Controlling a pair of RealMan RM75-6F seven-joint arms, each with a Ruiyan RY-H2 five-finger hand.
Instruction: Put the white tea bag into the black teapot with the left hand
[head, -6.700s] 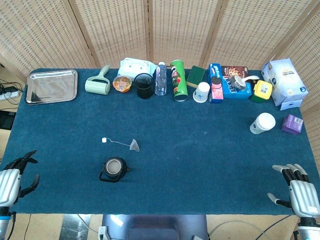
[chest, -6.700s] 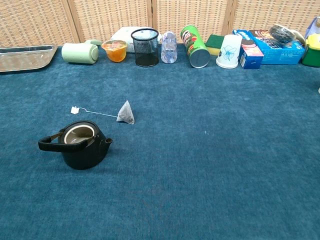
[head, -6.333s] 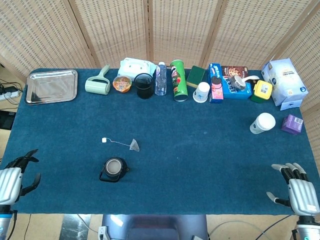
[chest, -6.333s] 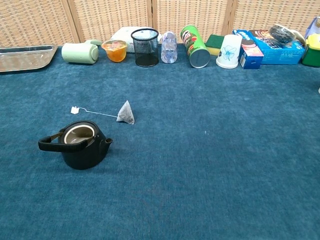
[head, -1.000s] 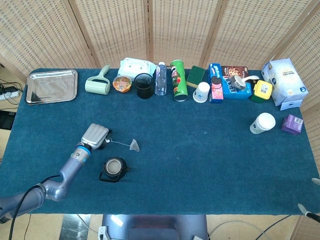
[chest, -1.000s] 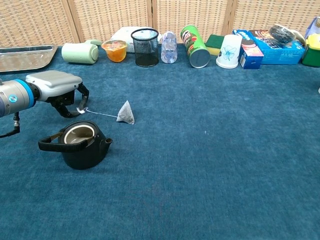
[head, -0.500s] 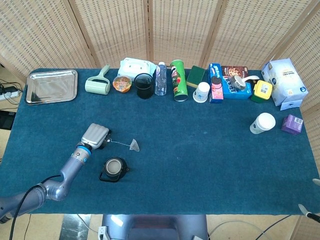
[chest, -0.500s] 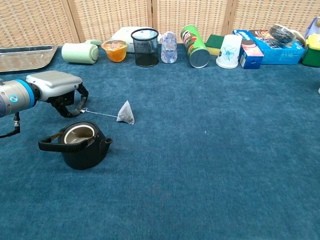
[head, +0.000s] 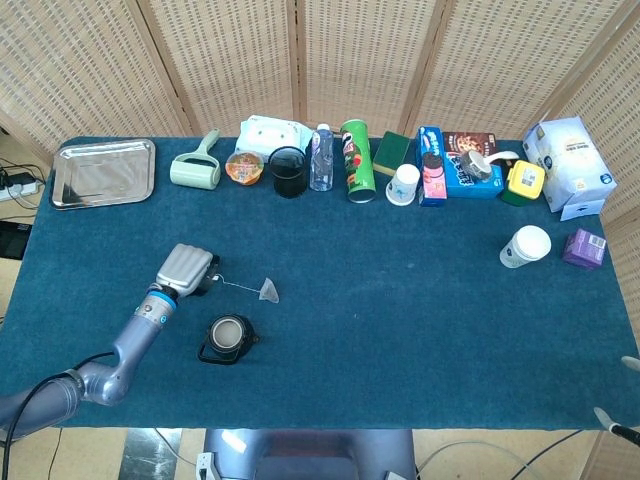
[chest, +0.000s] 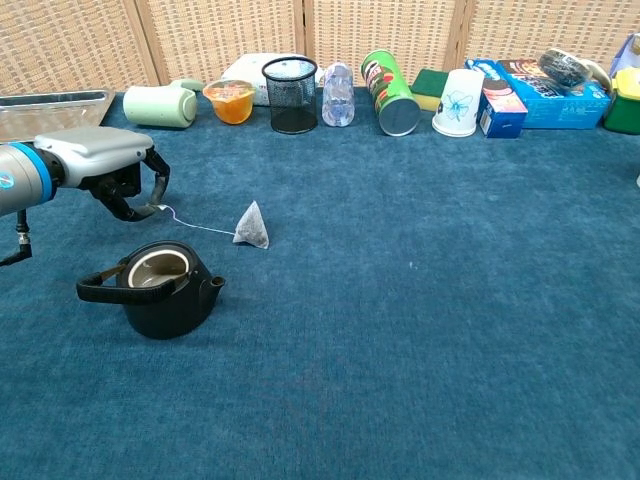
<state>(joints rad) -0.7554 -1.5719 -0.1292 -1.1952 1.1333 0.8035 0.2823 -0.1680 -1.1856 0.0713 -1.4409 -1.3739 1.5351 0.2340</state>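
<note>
Blue carpet-like cloth covers the desk (head: 400, 320). The tea bag (chest: 252, 226) is seen lying on it, a small pyramid, just beyond and to the right of the teapot (chest: 160, 290), not touching it. The teapot is black, lidless, its handle turned to the left. A thin string (chest: 200, 225) runs from the tea bag to the left hand (chest: 115, 170), where its paper tag is pinched between curled fingers (chest: 155, 180) just above the cloth. The left hand is held palm down, behind the teapot. Of the right hand (head: 625, 400) only a few tips are seen at the lower right edge of the head view; whether it is spread or closed cannot be told. A metal tray (head: 103, 172), a mesh cup (chest: 290, 95) and a green can (chest: 392, 92) are lined along the far edge.
</note>
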